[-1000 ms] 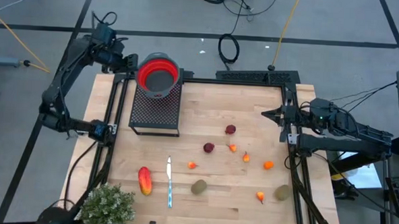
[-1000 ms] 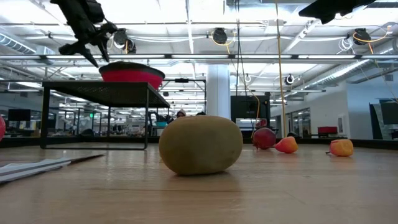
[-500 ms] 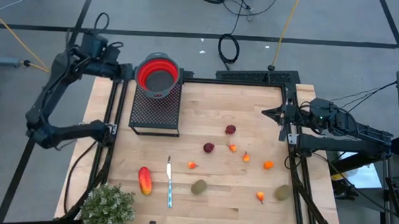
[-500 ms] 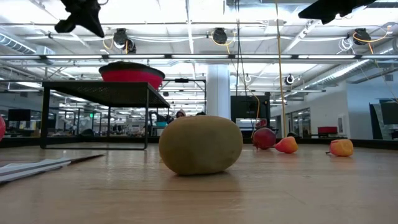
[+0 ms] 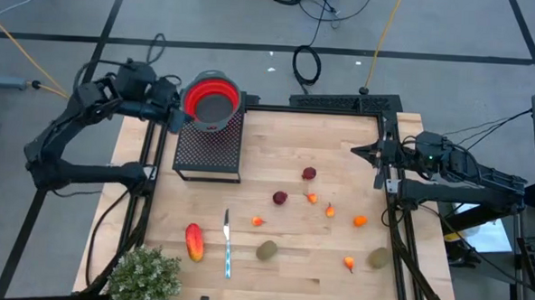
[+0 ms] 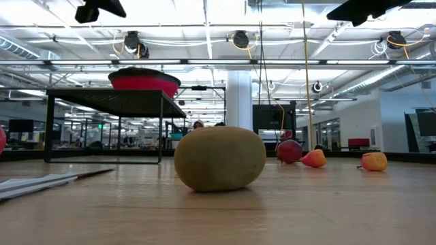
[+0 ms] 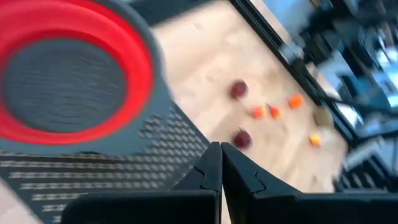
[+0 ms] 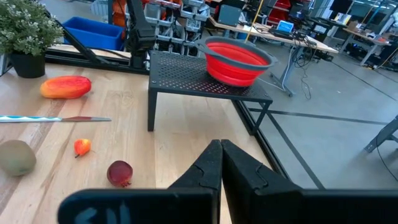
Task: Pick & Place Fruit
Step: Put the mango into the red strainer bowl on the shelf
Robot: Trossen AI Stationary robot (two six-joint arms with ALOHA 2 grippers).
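Note:
The fruit lies loose on the wooden table: an elongated red-orange fruit (image 5: pixel 193 241), two kiwi-like ovals (image 5: pixel 266 250) (image 5: pixel 378 258), two dark red balls (image 5: pixel 309 173) (image 5: pixel 280 198) and several tiny orange bits (image 5: pixel 330 210). My left gripper (image 5: pixel 180 119) (image 7: pixel 221 163) hangs shut in the air beside the red bowl (image 5: pixel 212 99), over the left end of the black mesh stand (image 5: pixel 208 149). It holds nothing. My right gripper (image 5: pixel 358 152) (image 8: pixel 221 157) waits shut and empty above the table's right edge.
The red bowl sits on the mesh stand at the table's far left. A slim knife (image 5: pixel 227 243) lies between the red-orange fruit and the nearer kiwi. A bushy green plant (image 5: pixel 143 276) stands at the near left corner. Black frame rails (image 5: pixel 393 219) run along both sides.
My left gripper has shut with nothing in it and risen. It has swung from behind the bowl's far-left side toward the table's near edge, and now stands by the bowl's left side over the stand. It has also rolled. No fruit has moved.

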